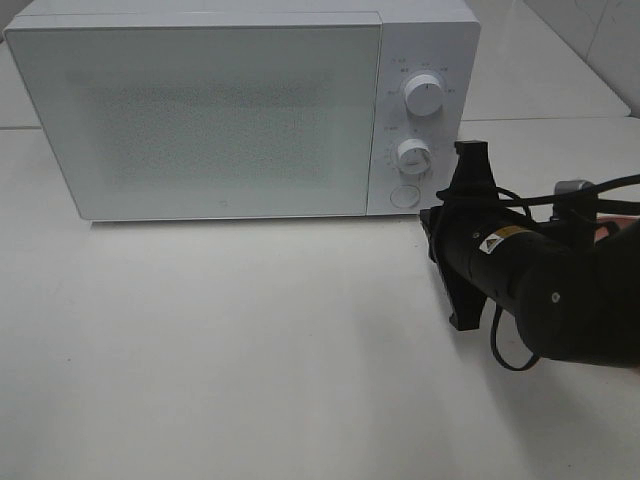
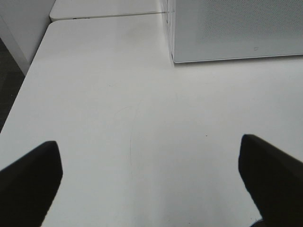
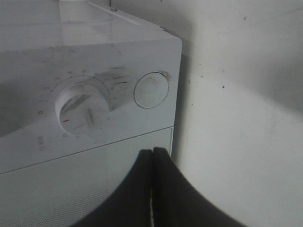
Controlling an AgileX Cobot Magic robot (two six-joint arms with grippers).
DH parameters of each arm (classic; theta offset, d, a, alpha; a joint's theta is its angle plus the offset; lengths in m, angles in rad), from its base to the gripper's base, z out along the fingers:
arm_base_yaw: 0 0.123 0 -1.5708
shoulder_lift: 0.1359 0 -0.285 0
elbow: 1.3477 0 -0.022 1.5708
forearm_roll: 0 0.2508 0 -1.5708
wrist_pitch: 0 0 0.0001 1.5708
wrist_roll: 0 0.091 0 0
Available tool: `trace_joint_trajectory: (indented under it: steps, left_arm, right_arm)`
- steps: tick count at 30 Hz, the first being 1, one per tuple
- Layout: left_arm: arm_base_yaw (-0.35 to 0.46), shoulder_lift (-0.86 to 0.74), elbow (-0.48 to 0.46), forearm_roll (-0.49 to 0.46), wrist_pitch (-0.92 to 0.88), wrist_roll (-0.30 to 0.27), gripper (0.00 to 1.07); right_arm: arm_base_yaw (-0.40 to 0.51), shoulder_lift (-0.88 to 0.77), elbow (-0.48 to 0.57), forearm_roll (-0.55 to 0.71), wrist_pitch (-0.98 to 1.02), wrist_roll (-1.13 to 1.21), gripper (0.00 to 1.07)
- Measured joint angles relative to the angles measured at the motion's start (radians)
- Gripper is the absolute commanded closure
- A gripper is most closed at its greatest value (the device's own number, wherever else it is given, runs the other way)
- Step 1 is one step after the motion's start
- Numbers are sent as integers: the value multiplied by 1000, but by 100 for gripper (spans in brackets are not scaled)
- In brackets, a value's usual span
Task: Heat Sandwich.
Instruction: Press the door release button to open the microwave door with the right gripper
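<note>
The sandwich is out of view in every frame. The white microwave (image 1: 200,110) stands at the back of the table with its door (image 1: 200,115) closed. My right gripper (image 3: 152,152) is shut, its two black fingers pressed together with nothing between them. It hovers just in front of the microwave's lower right corner, close to the round button (image 3: 151,90) and the lower knob (image 3: 81,106). In the high view the right gripper (image 1: 432,228) sits beside the button (image 1: 404,195). My left gripper (image 2: 149,177) is open over bare table, with nothing between its fingers (image 2: 28,179).
The control panel carries an upper knob (image 1: 424,97) and a lower knob (image 1: 412,155). The white table (image 1: 250,350) spreads in front of the microwave. Its left edge (image 2: 19,99) drops to dark floor. The right arm's cable (image 1: 510,350) loops near the wrist.
</note>
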Motion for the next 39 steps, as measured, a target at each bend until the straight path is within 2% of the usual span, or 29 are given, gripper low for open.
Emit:
trace_joint_trajectory:
  steps: [6,16,29,39]
  left_arm:
    - [0,0,0,0,0,0,10]
    - [0,0,0,0,0,0,10]
    - [0,0,0,0,0,0,10]
    - [0,0,0,0,-1,0,10]
  right_arm:
    - [-36,74,-70,-74,13,55,107]
    - [-90,177,-181,-112,47,70,107]
    - [-126,266,-276,-131,55,70,107]
    - [-164,284,-306,-146,54,66,107]
